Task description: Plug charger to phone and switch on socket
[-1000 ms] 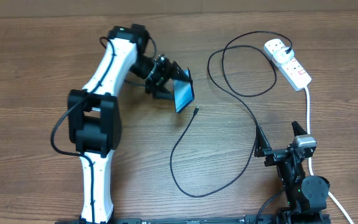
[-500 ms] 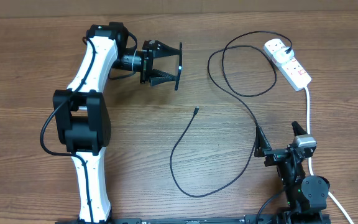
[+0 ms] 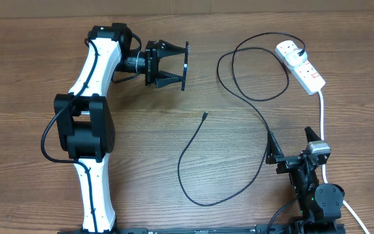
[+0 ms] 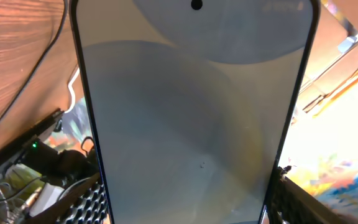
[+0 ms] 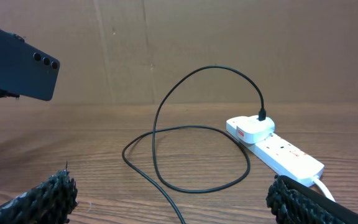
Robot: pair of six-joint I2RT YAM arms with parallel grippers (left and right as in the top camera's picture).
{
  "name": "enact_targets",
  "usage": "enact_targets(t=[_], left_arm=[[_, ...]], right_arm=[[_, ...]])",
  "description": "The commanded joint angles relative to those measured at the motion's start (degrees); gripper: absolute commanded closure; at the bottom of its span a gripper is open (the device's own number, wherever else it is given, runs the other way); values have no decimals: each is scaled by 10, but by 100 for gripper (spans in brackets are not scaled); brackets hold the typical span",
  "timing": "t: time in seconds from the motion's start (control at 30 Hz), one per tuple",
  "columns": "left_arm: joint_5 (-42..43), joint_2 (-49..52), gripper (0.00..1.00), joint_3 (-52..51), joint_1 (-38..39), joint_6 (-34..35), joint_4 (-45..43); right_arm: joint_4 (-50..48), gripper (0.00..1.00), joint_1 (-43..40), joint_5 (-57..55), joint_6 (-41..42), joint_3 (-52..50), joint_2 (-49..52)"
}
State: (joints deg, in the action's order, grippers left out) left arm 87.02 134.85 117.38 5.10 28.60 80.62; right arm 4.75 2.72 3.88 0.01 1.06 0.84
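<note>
overhead view: the left gripper (image 3: 183, 66) has the phone (image 3: 186, 57) clamped between its two fingers, raised and turned edge-on to the camera, so it shows only as a thin dark strip and its screen is hidden. left wrist view: the phone fills the middle of the frame, its screen a washed-out grey sheen with a punch-hole lens at the top. its upper and lower ends are cut off, and only the ribbed tips of the fingers (image 4: 86, 205) show in the bottom corners, pressed to its long edges. right wrist view: the phone's dark back, with a row of lenses, hangs above the table at upper left, and its other end and the gripper holding it are cut off by the frame. the charger (image 3: 179, 170) lies on the wooden table (image 3: 31, 52). its white plug head (image 3: 290, 48) is seated in the socket (image 3: 307, 71) at the end farthest from the cord, and its black cable loops across the wood to a connector tip (image 3: 204, 116) lying loose, well apart from the phone. the socket's red markings are too small to tell how its switch stands. the right gripper (image 3: 291, 144) sits at the bottom right, fingers spread wide with nothing between them. the socket's thick white cord (image 3: 321, 110) runs down beside it and passes partly behind the arm
</note>
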Motion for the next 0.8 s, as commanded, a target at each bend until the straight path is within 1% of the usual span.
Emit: enact_targets(t=[0.0,0.13,0.2,0.27,0.3,0.33,0.4,0.47,0.5,0.53,0.57,0.6,0.63,0.7,0.77], left_arm=[[36,-1,43,15,-3,15,2],[36,-1,43,15,-3,14,2],[36,-1,43,15,-3,14,2],[35,-1,42,15,-3,14,2],[35,-1,42,15,-3,14,2],[35,-1,42,15,-3,14,2],[35,-1,42,15,-3,14,2],[35,-1,42,15,-3,15,2],[35,-1,42,15,-3,15,2],[35,-1,42,15,-3,16,2],[35,-1,42,15,-3,17,2],[35,-1,43,15,-3,19,2],[35,-1,43,15,-3,19,2],[35,-1,43,15,-3,24,2],[35,-1,43,15,-3,28,2]], right_arm=[[-2,0,-2,-2,2,-6,-6],[-6,0,-2,-2,1,-6,-6],[-35,0,-1,22,15,-6,-6],[-59,0,-1,148,91,-6,-6],[-62,0,-1,242,151,-6,-6],[-87,0,-1,378,256,-6,-6],[-150,0,-1,397,346,-6,-6],[-253,0,-1,391,419,-6,-6],[-358,0,-1,389,434,-2,-6],[-396,0,-1,381,433,8,-6],[-402,0,-1,365,433,26,-5],[-387,0,-2,352,430,47,-2],[-349,0,-2,343,412,78,4],[-231,0,-2,336,340,153,27],[-76,0,-2,314,252,245,70]])
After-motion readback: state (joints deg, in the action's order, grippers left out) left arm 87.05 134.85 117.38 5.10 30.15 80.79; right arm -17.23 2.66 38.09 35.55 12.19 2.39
